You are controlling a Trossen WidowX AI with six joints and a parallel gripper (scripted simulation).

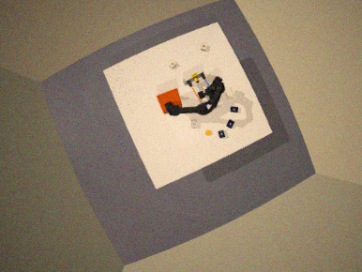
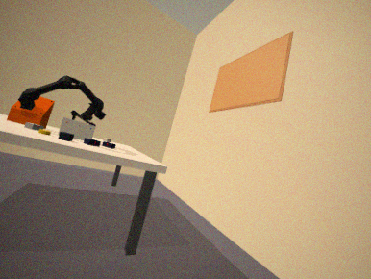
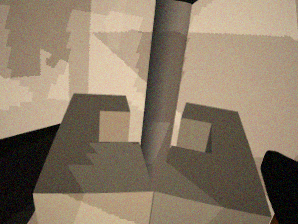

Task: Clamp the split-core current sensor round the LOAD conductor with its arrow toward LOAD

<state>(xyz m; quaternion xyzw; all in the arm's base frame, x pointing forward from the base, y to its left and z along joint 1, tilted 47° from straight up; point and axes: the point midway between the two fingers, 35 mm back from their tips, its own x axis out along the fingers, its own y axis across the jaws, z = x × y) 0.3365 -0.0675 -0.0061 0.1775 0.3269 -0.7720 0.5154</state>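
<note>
In the wrist view a grey block-shaped sensor [image 3: 153,169] with two square notches in its top fills the middle. A grey rod [image 3: 166,76] with a dark cap stands at its centre slot. My gripper [image 3: 168,147] is open, with one black finger at each side of the block and apart from it. From above, the gripper [image 1: 203,92] hovers over the small frame with a yellow marker [image 1: 193,75] and the orange and blue conductors [image 1: 203,86]. I cannot read any LOAD marker or arrow. In the side view the gripper [image 2: 81,115] hangs just above a pale block [image 2: 75,128].
The arm's orange base [image 1: 168,101] stands left of the frame. Two small white boxes [image 1: 174,65] [image 1: 204,47] lie farther back. Three dark blue pieces [image 1: 230,123] and a yellow disc [image 1: 208,132] lie toward the table's front edge.
</note>
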